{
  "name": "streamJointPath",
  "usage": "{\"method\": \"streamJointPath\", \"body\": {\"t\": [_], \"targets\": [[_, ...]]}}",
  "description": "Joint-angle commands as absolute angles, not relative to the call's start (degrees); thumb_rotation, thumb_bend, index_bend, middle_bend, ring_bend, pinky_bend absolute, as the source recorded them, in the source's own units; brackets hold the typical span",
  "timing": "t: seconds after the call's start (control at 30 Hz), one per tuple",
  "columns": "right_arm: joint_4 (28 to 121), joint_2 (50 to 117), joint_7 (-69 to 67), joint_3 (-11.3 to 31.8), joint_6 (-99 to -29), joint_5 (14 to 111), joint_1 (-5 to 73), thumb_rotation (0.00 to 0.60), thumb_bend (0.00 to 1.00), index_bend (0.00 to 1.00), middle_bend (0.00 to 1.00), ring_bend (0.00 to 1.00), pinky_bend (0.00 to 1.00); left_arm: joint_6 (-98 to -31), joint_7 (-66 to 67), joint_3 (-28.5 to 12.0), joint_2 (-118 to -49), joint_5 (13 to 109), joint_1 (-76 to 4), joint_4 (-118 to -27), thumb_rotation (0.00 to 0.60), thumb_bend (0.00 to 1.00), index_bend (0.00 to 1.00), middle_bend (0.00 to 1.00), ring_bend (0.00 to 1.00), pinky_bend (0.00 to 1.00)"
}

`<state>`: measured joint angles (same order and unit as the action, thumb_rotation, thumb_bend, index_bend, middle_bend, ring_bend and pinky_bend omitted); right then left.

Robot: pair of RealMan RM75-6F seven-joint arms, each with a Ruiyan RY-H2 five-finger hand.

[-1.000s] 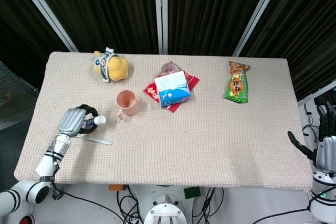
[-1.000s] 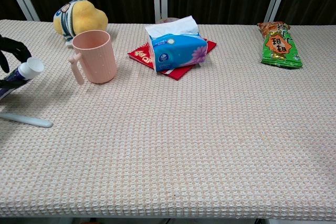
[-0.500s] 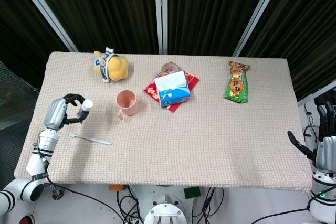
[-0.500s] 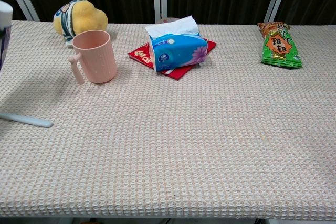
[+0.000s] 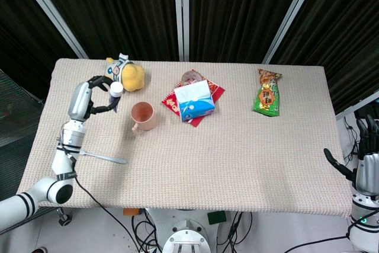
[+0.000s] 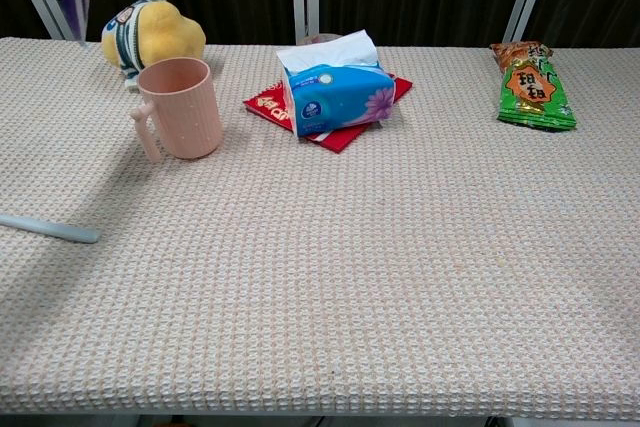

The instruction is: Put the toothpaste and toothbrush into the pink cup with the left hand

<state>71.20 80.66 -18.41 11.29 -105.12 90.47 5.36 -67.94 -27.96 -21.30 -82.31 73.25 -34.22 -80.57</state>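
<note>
In the head view my left hand is raised above the table's left side and grips the toothpaste tube, white cap up. Hand and tube are left of and slightly behind the pink cup, apart from it. The cup stands upright with its handle toward the front left and looks empty in both views. The pale toothbrush lies flat in front of the cup, near the left edge. My right hand hangs off the table's right front corner, fingers spread, holding nothing.
A yellow plush toy lies behind the cup, close to my left hand. A blue tissue pack sits on a red packet at centre back. A green snack bag lies at the back right.
My left hand has lifted the toothpaste off the table and carried it back. Toothbrush, cup and right hand have stayed put.
</note>
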Motion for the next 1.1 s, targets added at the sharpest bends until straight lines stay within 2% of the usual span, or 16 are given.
{"method": "streamJointPath", "body": {"t": [0.03, 0.33, 0.5, 1.1], "targets": [[71.35, 80.44, -18.51, 11.46, -105.19, 90.20, 5.19, 0.600, 0.42, 0.00, 0.00, 0.00, 0.00, -65.86, -28.27, -23.89, -86.81, 69.26, -37.06, -79.07, 0.600, 0.31, 0.66, 0.61, 0.36, 0.48], [70.87, 80.46, -19.28, 11.55, -104.50, 89.42, 4.97, 0.600, 0.42, 0.00, 0.00, 0.00, 0.00, -66.56, -32.80, -25.66, -94.80, 66.52, -38.83, -74.84, 0.600, 0.31, 0.66, 0.61, 0.37, 0.47], [70.25, 80.77, -19.48, 11.60, -104.05, 89.11, 5.04, 0.600, 0.42, 0.00, 0.00, 0.00, 0.00, -66.38, -34.46, -26.27, -96.56, 66.22, -39.36, -72.83, 0.600, 0.31, 0.66, 0.61, 0.37, 0.46], [69.47, 81.31, -19.34, 11.59, -102.81, 88.63, 5.33, 0.600, 0.42, 0.00, 0.00, 0.00, 0.00, -65.56, -36.32, -24.21, -100.10, 67.08, -38.66, -67.94, 0.600, 0.31, 0.66, 0.62, 0.37, 0.45]]}}
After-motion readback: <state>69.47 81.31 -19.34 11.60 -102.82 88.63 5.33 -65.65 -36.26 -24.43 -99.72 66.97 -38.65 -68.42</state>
